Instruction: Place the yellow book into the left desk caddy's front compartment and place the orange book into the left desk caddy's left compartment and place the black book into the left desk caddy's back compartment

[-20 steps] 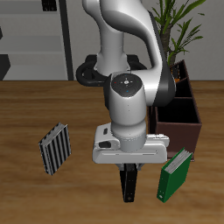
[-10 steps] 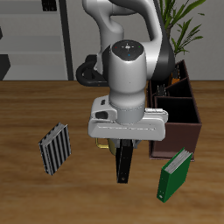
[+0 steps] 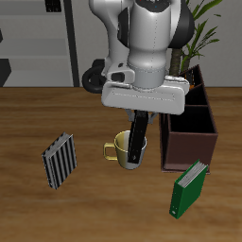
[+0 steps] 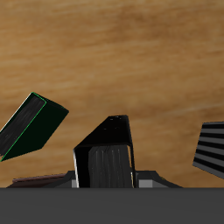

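**Black book aloft beside the caddy, much else hidden**

The gripper hangs in the air over the table, clamped on the top of the black book, which hangs upright below it. The fingers themselves are hidden behind the book, except for their grey tops just below the white hand body. In the wrist view the black book fills the centre, its upper end cut off by the gripper housing.

The book hangs in front of the mug and covers part of its rim; the mug stands a short way to the left of the caddy, toward the middle of the table. The arm blocks the caddy's rear sections, so what lies in them cannot be made out, and the dividers show only in part.

The green book leans nearer the table's front edge than the caddy, close to its corner. The striped book stands well apart from the caddy, beyond the mug; the wrist view crops it at the frame's edge.
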